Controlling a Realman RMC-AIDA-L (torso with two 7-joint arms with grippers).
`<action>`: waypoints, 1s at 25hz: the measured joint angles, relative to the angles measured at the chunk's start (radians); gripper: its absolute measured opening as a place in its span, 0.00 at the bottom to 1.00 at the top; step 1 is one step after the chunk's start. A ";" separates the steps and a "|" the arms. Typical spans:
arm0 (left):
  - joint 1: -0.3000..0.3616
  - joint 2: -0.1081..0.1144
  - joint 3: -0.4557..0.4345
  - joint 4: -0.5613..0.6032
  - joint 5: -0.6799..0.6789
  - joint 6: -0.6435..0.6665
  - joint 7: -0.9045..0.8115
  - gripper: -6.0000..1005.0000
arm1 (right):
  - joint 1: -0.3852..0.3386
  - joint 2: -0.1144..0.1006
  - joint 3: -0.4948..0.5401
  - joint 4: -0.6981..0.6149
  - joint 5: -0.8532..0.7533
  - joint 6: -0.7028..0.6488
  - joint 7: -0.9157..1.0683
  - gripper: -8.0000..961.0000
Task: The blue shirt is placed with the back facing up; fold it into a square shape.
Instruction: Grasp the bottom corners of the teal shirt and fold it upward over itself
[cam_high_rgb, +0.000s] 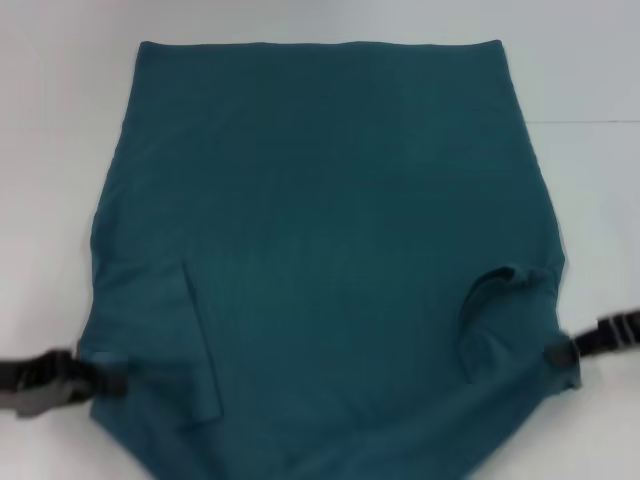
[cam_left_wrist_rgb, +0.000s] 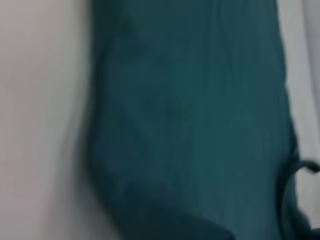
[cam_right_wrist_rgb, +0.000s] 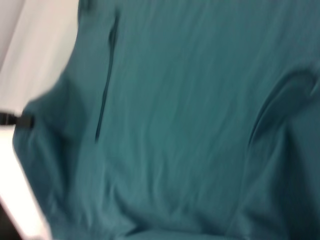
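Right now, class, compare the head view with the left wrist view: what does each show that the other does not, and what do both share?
Only the head view shows most of the blue shirt, its near part lifted, both sleeves folded inward, the left gripper at its left edge and the right gripper at its right edge near the bunched sleeve. Only the left wrist view shows a close strip of the fabric, with no gripper visible. Both share the shirt lying on the white table.
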 joint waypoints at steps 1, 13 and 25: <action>-0.013 0.002 0.000 -0.010 -0.010 -0.013 -0.007 0.03 | 0.004 -0.002 0.023 0.000 0.004 0.018 0.004 0.05; -0.188 0.047 0.019 -0.092 -0.022 -0.308 -0.184 0.03 | 0.022 -0.032 0.074 0.001 0.103 0.256 0.090 0.05; -0.299 0.031 0.148 -0.174 -0.021 -0.630 -0.238 0.03 | 0.091 0.024 -0.016 0.011 0.137 0.606 0.115 0.05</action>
